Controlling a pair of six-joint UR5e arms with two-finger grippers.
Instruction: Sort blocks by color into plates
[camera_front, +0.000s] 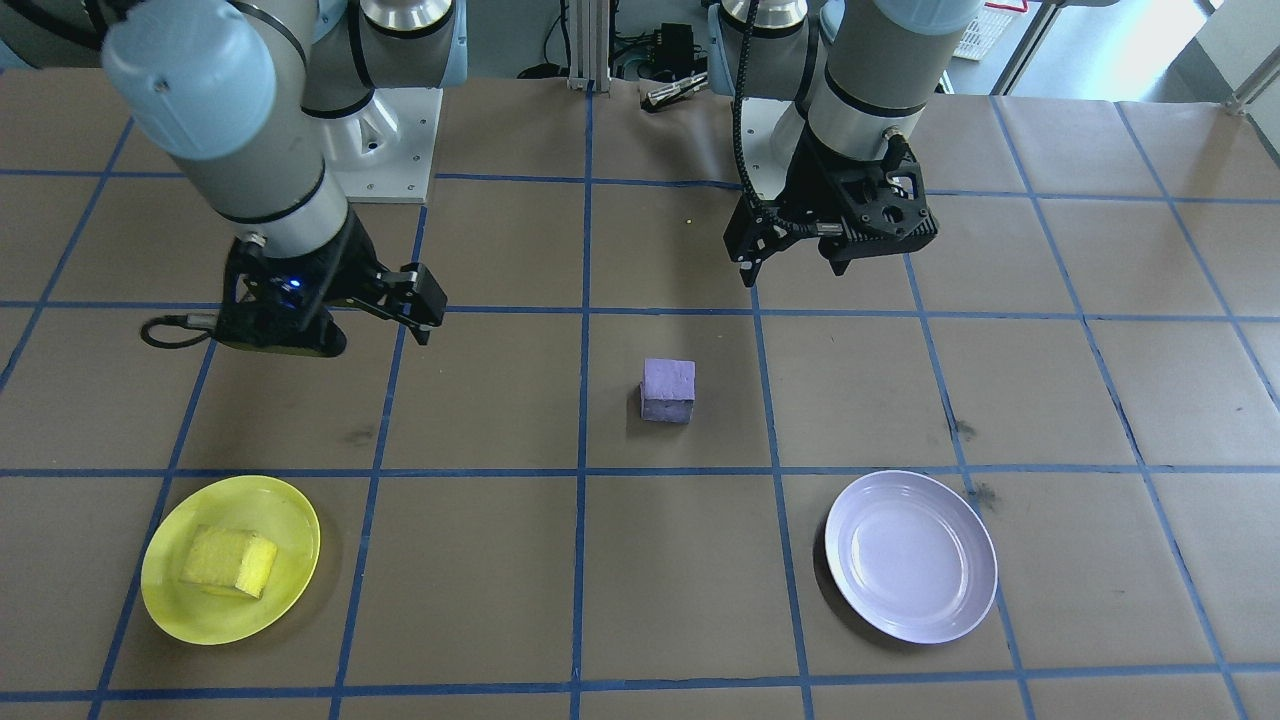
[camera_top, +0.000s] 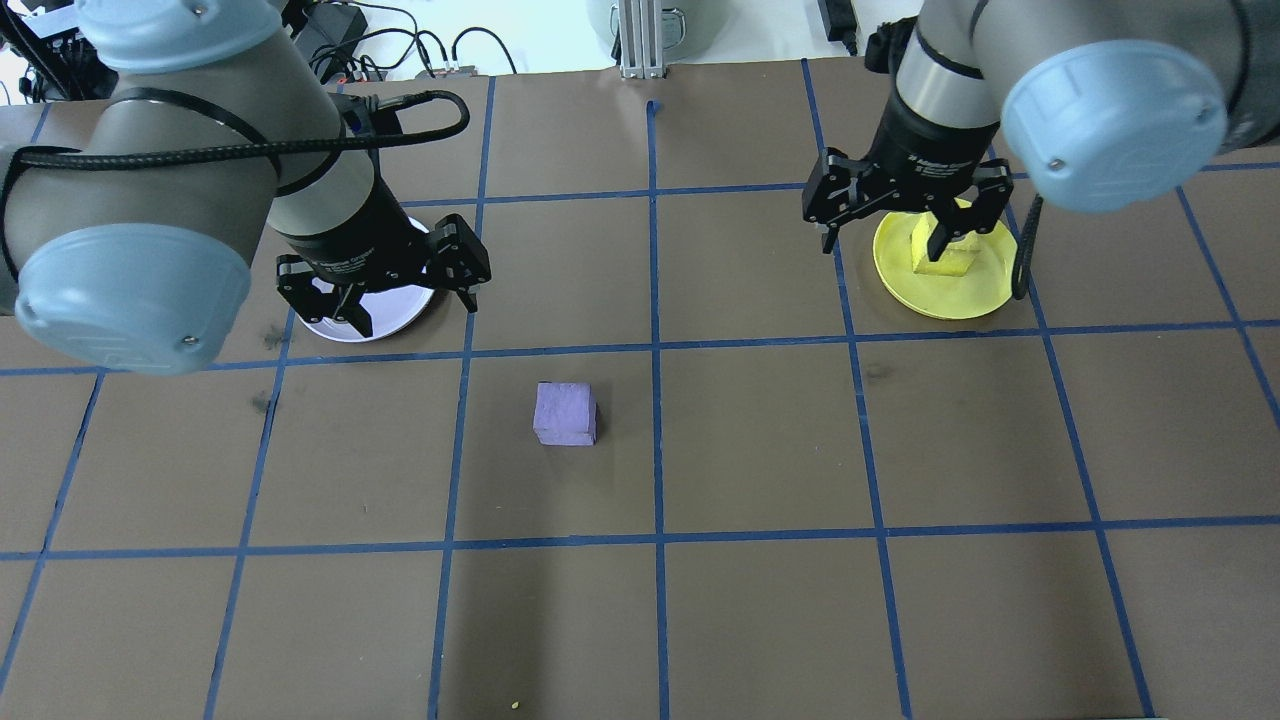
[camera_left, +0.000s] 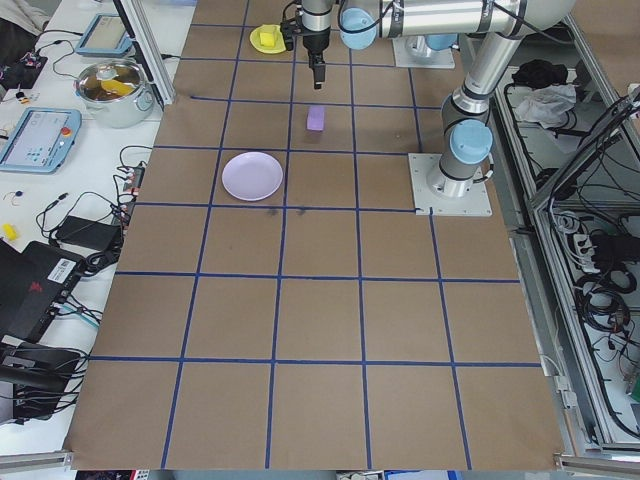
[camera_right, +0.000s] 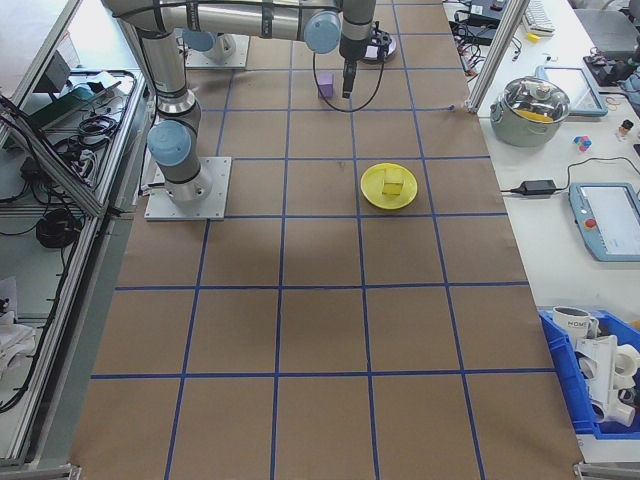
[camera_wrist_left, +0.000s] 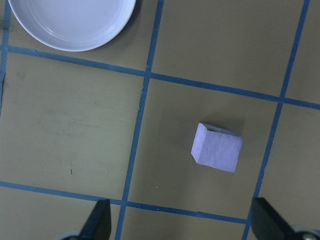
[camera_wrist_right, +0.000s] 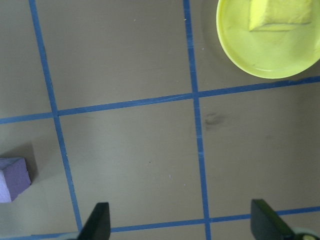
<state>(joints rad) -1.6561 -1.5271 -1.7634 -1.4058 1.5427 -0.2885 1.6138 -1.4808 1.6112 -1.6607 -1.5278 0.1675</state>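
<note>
Purple block sits on counter, outside lavender plate. Looks spongy, light; pinch opposite flat sides gently. Left hand and right hand both spread apart, empty.

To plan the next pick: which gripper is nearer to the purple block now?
Left. The left gripper hangs nearer to the purple block; the right gripper hangs farther off, by the yellow plate.

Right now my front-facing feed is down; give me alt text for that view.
A purple block sits alone mid-table. The yellow block lies in the yellow plate at lower left; the lavender plate at lower right holds nothing. Both tools, left and right, hang open above the table.
</note>
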